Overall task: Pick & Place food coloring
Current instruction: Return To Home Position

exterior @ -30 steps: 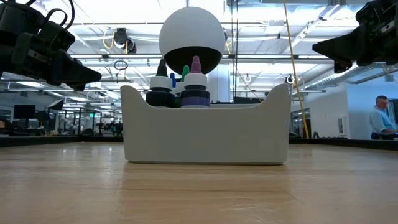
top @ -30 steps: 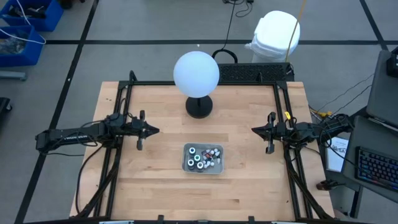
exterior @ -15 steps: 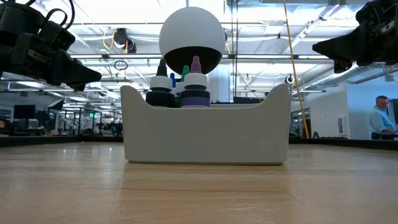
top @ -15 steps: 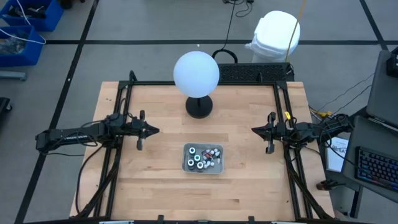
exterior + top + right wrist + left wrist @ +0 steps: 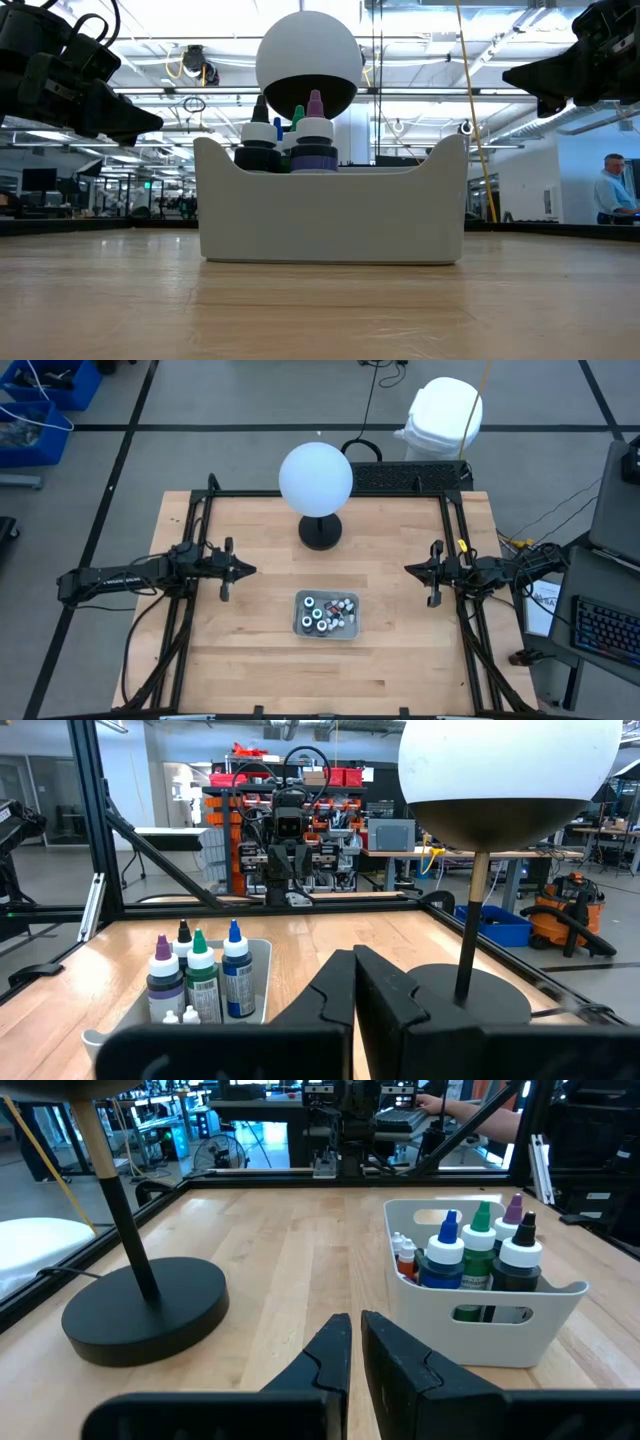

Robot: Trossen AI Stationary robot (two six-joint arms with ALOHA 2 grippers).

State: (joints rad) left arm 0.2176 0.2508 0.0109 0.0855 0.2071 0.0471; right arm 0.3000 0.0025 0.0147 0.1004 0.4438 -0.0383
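The food coloring bottles all stand inside the white bin, which sits on the tabletop midway between its left and right edges, somewhat nearer the front edge than the back. The left wrist view shows tall bottles with blue, green, purple and black tips, with smaller ones packed beside them. A white globe lamp stands on its black base near the middle of the back edge, well apart from the bin. The left claw hangs above the left edge with fingers pressed together, holding nothing. The right claw hangs above the right edge, likewise pressed together and empty.
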